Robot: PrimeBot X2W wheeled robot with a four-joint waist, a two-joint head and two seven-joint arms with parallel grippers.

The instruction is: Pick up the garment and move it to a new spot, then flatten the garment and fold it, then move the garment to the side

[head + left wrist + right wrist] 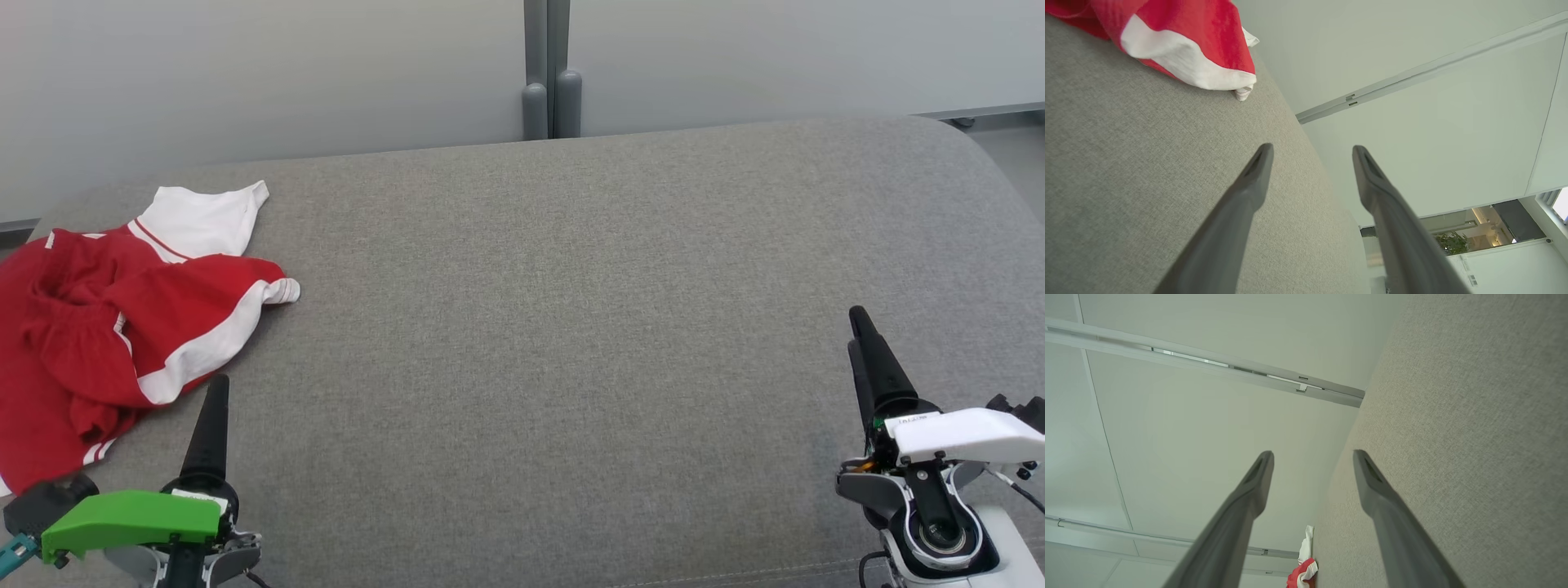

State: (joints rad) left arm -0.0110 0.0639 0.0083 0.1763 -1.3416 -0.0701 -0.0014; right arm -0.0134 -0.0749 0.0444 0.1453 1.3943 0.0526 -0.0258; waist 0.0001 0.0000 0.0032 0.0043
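Currently the red-and-white jersey (pixel 122 327) lies crumpled at the far left of the head view, on the left end of the grey fabric cushion (pixel 571 327), with part of it cut off by the frame edge. The left gripper (pixel 1312 148) is poised just beside the jersey's white-banded hem, jaws spread wide and empty. The right gripper (pixel 1312 452) sits at the lower right of the head view, well apart from the cloth, likewise wide open with nothing between its fingers. Picking up has not begun. The heap is bunched in several layers, so a pinch at the nearest fold may catch only one layer and drag the rest, or pull it off the cushion's rounded left edge. Fingers pressed low could also snag the upholstery weave.
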